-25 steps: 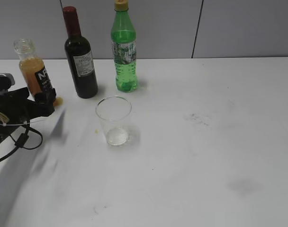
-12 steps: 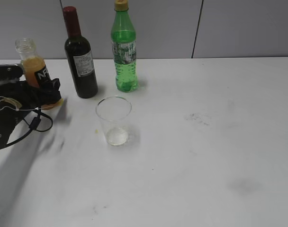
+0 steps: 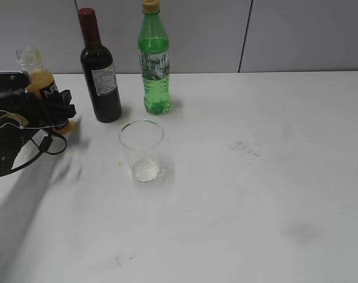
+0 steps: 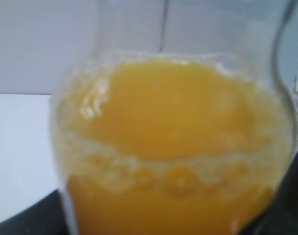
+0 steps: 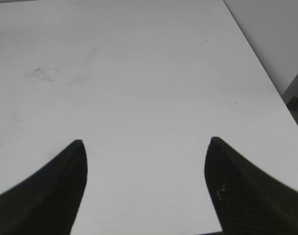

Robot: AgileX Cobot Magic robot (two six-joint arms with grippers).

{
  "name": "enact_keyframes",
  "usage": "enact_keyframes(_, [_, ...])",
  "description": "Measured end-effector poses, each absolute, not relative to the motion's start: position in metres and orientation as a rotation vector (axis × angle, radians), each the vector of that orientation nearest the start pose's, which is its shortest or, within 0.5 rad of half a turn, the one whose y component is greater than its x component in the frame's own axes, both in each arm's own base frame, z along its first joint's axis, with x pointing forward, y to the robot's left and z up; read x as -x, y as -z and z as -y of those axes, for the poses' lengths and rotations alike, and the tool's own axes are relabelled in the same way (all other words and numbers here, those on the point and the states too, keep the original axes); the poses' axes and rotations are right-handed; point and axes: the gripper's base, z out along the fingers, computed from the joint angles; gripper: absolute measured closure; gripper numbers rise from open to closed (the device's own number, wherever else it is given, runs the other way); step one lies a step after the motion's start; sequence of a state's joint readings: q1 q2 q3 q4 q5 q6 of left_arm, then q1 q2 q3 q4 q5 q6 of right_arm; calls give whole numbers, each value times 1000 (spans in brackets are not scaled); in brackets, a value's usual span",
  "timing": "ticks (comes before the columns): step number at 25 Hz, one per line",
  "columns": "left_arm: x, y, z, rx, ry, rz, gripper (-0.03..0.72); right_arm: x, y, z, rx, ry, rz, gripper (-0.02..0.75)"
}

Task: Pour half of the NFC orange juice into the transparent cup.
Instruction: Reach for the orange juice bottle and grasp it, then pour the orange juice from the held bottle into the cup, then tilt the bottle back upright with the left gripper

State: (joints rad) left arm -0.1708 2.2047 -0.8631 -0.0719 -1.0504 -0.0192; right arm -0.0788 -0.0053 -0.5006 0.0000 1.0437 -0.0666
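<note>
The NFC orange juice bottle (image 3: 39,79) is uncapped and stands nearly upright at the far left of the table. My left gripper (image 3: 56,109) is closing on its lower body. The bottle fills the left wrist view (image 4: 173,147), with frothy juice up to its shoulder. Whether its base rests on the table I cannot tell. The transparent cup (image 3: 141,150) stands upright and empty to the right of the bottle, in front of the other bottles and apart from my gripper. My right gripper (image 5: 145,147) is open and empty over bare table; it is outside the exterior view.
A dark wine bottle with a red cap (image 3: 99,76) and a green soda bottle (image 3: 153,65) stand at the back, between the juice and the cup's far side. A grey wall lies behind them. The white table (image 3: 255,177) stretches to the right.
My left gripper has moved slightly at about the same height and is closing on the juice bottle. The bottle has stayed nearly upright. The cup has not moved.
</note>
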Motion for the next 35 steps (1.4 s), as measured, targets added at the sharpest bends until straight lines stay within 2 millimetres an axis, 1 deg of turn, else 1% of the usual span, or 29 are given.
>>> enact_keyframes(4, [-374,-78,58,-55,104,-1767,214,5,-279,0,-12,92,-2023,167])
enact_keyframes(8, [-357,-85,55,-55,101,-1773,214,5,-279,0,-11,93,-2023,167])
enact_keyframes(10, [-349,-96,54,-56,101,-1745,214,5,-279,0,-11,93,-2023,167])
enact_keyframes(13, [-334,-121,51,-111,58,-1681,214,5,-279,0,-11,93,-2023,167])
enact_keyframes(17, [-316,-148,49,-277,-75,-1659,214,5,-279,0,-12,92,-2023,167])
enact_keyframes(20, [-308,-165,51,-396,-119,-1699,214,5,-279,0,-12,92,-2023,167])
enact_keyframes(24, [-299,-187,57,-543,-169,-1684,214,5,-279,0,-12,92,-2023,167])
enact_keyframes(26, [-294,-190,65,-651,-207,-1687,214,5,-279,0,-12,92,-2023,167])
enact_keyframes(28, [-288,-190,78,-743,-218,-1689,214,5,-279,0,-12,92,-2023,167])
enact_keyframes(31, [-282,-187,94,-830,-232,-1699,214,5,-279,0,-12,92,-2023,167])
enact_keyframes(35, [-276,-183,106,-940,-269,-1690,214,5,-279,0,-12,92,-2023,167])
